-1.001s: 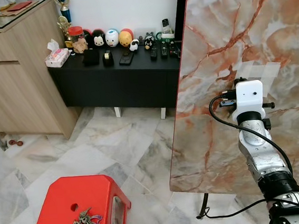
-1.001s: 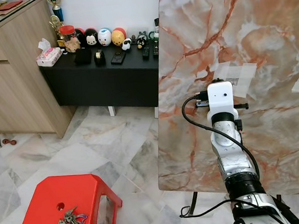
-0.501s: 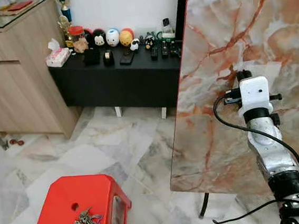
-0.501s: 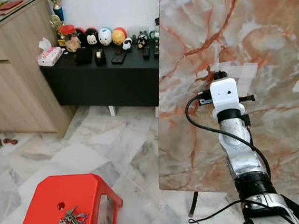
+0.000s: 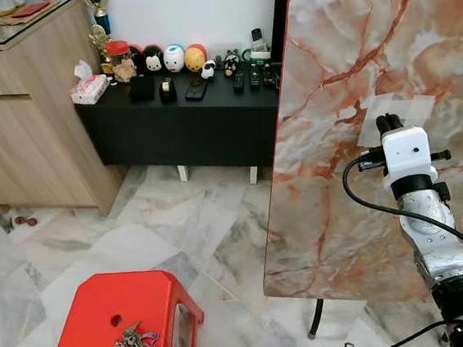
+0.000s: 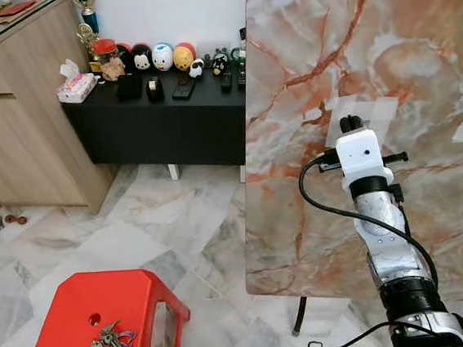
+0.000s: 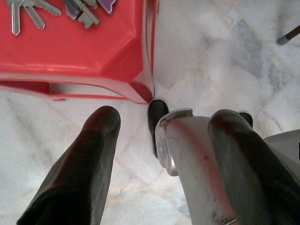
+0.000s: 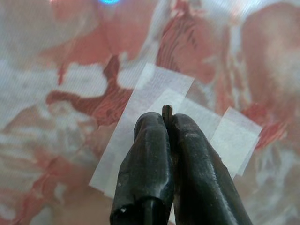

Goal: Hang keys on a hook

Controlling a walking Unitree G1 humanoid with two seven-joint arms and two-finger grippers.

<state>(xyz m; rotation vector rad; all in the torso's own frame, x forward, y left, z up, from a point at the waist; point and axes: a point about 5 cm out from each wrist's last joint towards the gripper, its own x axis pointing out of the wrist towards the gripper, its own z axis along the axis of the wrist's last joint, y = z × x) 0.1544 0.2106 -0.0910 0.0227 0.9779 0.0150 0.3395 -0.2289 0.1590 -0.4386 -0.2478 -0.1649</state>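
Right gripper (image 8: 166, 123): black fingers (image 8: 147, 154) pressed together, pinching a thin dark sliver of metal at their tips; what it is cannot be told. They sit close against translucent tape patches (image 8: 154, 117) stuck on the upright orange-veined marble slab (image 5: 344, 64), right of frame. Left gripper (image 7: 159, 140): fingers spread, hanging low over the pale marble floor tiles (image 5: 163, 229) beside the red plastic stool (image 5: 90, 318), lower left. Bunch of silver keys (image 5: 129, 341) lies on the stool top, untouched. Upper left: low black desk (image 5: 177, 117) carrying small round figurines (image 5: 173, 58).
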